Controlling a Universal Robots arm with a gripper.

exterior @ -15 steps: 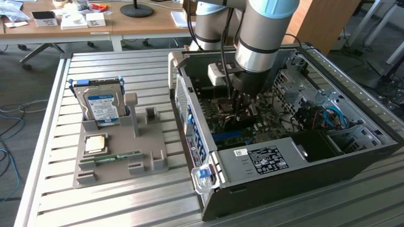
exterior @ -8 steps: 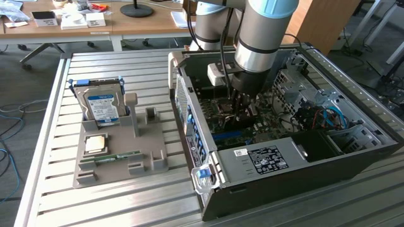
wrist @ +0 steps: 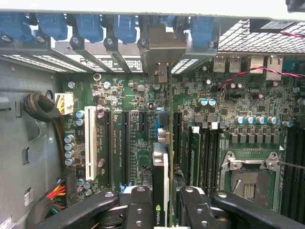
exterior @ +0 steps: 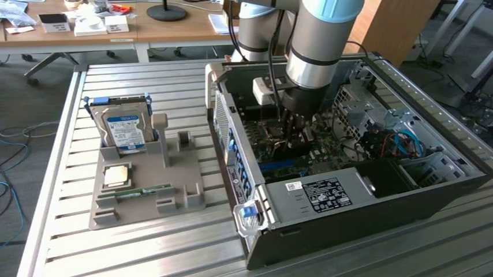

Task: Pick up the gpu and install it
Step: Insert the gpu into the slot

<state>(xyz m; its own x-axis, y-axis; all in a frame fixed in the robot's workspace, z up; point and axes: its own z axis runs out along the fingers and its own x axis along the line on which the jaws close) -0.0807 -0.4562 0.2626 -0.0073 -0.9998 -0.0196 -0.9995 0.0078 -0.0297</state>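
While end effector (wrist: 162, 200) clamps gpu (wrist: 161, 181) (NVIDIA logo visible), edge-on above motherboard (wrist: 138, 138) slots.

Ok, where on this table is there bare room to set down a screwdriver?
The table is bare along its near edge, in front of the grey parts holder, and at the far end behind the hard drive. The strip between holder and computer case is narrow. Inside the case it is crowded: the gripper holds the gpu over the motherboard.
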